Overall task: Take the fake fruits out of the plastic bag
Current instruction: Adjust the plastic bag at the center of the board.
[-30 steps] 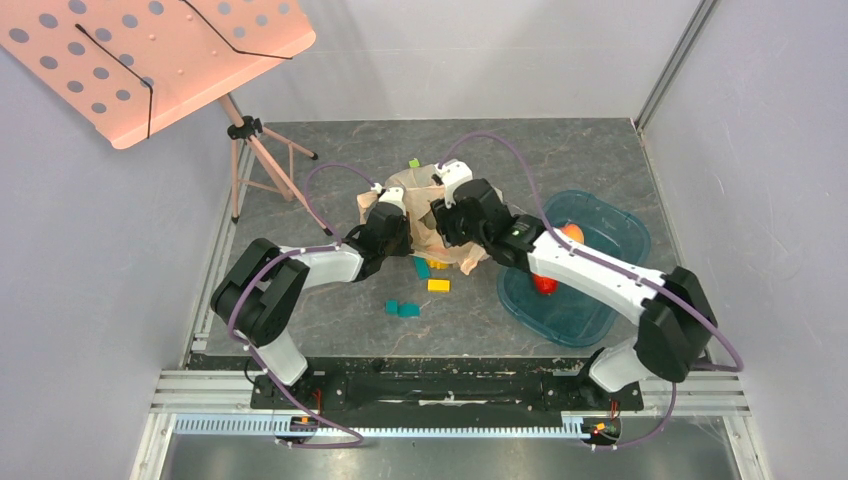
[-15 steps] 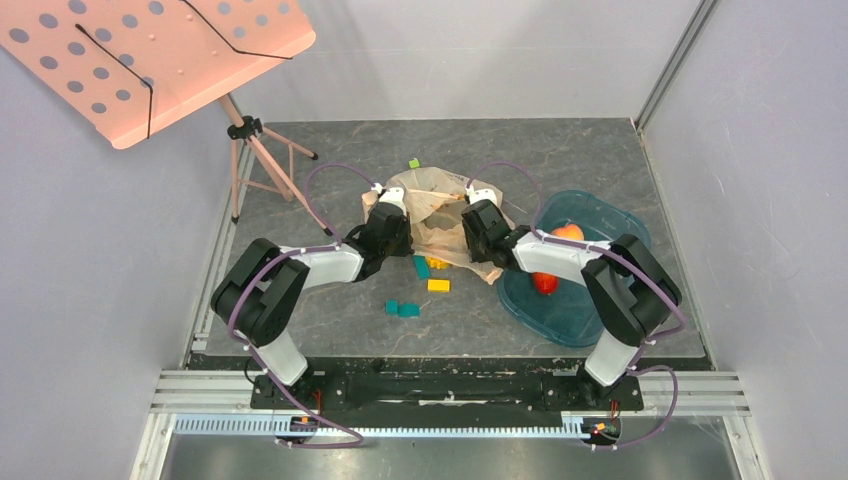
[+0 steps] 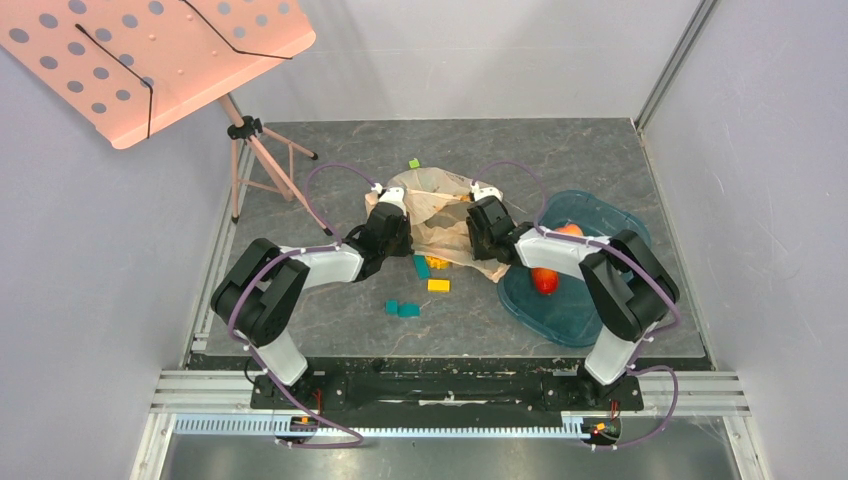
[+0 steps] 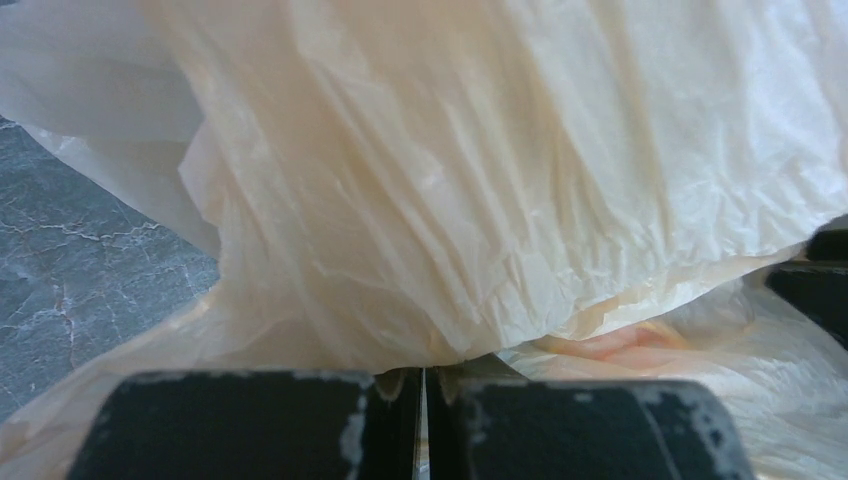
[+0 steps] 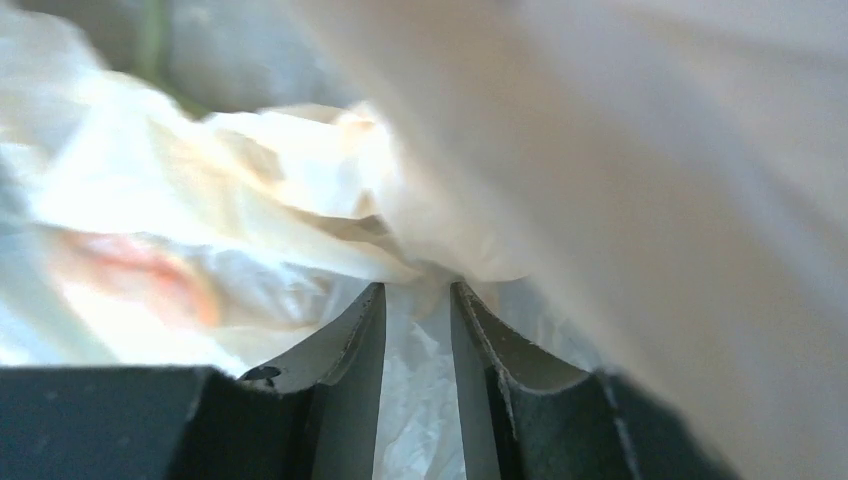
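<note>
step: opening plastic bag [image 3: 440, 205], frame centre on desk [image 3: 330, 170] | left claw [image 4: 422, 400]: clamped on bag film | right claw [image 5: 417, 300]: fingers narrowly apart around film, grip unclear | orange-red fruit [image 3: 545, 281]: teal tray [image 3: 612, 226], right | next: likely part mouth, check inside

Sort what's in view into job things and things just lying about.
Job: crinkly translucent peach-beige plastic bag; glossy orange-red toy fruit; teal transparent plastic tray.
Lying about: small yellow block; teal blocks; green block; pink perforated music stand.
</note>
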Controlling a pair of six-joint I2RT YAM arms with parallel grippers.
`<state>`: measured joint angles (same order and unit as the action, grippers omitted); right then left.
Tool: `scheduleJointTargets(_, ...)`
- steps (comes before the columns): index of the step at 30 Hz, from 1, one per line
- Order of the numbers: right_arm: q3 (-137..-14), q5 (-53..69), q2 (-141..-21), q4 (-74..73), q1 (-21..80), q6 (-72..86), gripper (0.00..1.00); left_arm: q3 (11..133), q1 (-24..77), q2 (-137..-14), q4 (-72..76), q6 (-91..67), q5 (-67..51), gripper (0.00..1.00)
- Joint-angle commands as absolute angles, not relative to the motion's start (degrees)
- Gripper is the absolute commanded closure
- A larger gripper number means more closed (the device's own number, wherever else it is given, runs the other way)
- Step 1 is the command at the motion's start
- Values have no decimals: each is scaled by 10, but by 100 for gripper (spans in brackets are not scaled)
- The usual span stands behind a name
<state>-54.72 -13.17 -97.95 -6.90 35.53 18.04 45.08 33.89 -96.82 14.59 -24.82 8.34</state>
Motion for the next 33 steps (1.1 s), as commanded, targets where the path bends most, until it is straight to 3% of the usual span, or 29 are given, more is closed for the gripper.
scheduleJointTargets(1, -586, -87, -908, -41, 369, 151, 68, 470, 339, -970, 149, -256, 78, 98)
scheduleJointTargets(6, -633, -69, -910, -39, 371, 152, 68, 471, 339, -969, 149, -257, 77, 98)
scheduleJointTargets(14, -699, -113, -1012, -41, 360, 154, 73, 471, 339, -971, 149, -257, 76, 98)
scheduleJointTargets(23, -628, -207, -1012, -23, 354, 180, 73, 471, 338, -970, 148, -257, 77, 98)
scheduleJointTargets(33, -611, -203, -1035, -68, 326, 221, 71, 471, 339, -969, 148, -258, 74, 98)
